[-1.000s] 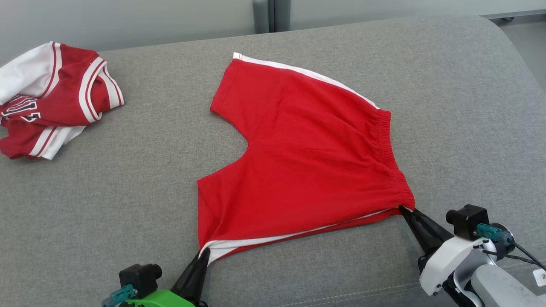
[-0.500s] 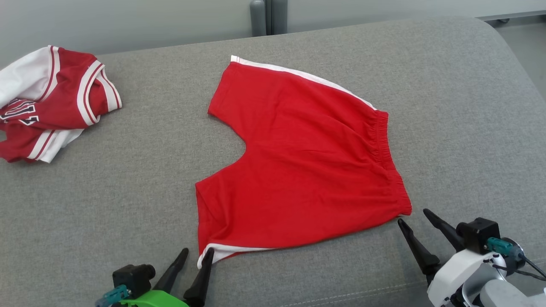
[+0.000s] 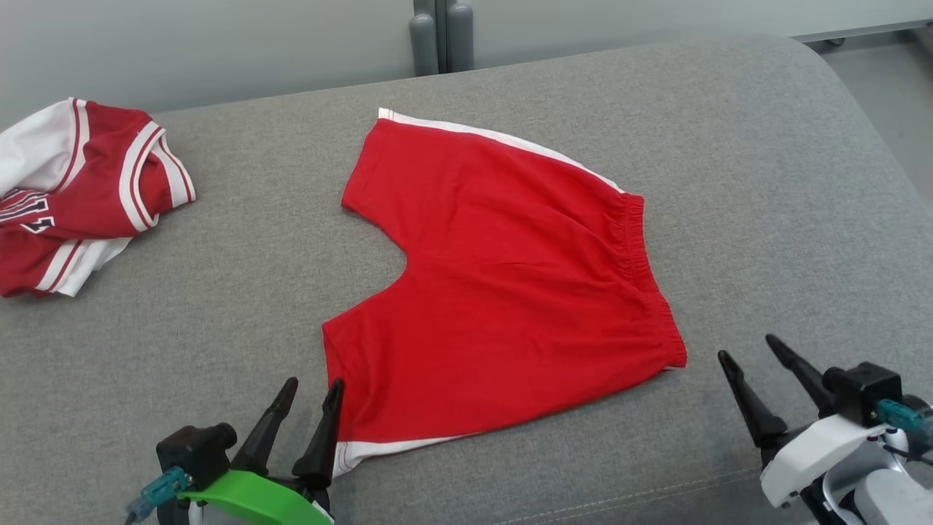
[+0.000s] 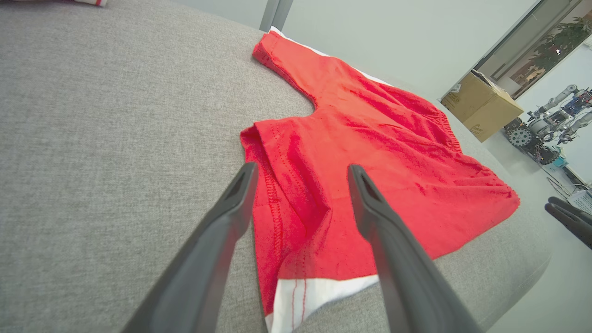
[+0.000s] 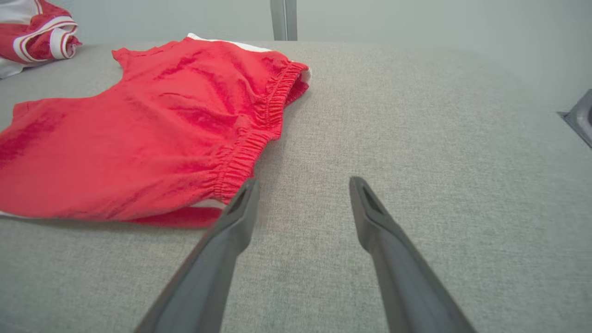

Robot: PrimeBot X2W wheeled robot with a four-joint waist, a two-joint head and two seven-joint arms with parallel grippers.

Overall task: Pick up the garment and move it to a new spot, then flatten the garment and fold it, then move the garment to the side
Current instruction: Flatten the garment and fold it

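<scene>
Red shorts (image 3: 503, 292) were laid flat on the grey cushion (image 3: 765, 182). The left gripper (image 3: 315, 382) and right gripper (image 3: 747, 347) were spread wide at the near edge, nothing pinched.

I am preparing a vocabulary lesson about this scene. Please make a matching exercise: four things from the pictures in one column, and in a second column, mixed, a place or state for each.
Column one
1. red shorts
2. jersey
3. left gripper
4. right gripper

Column two
a. open, near the waistband corner
b. bunched up, at the far left
c. open, at the leg hem
d. spread flat, in the middle

Pairs: 1-d, 2-b, 3-c, 4-a.
</scene>
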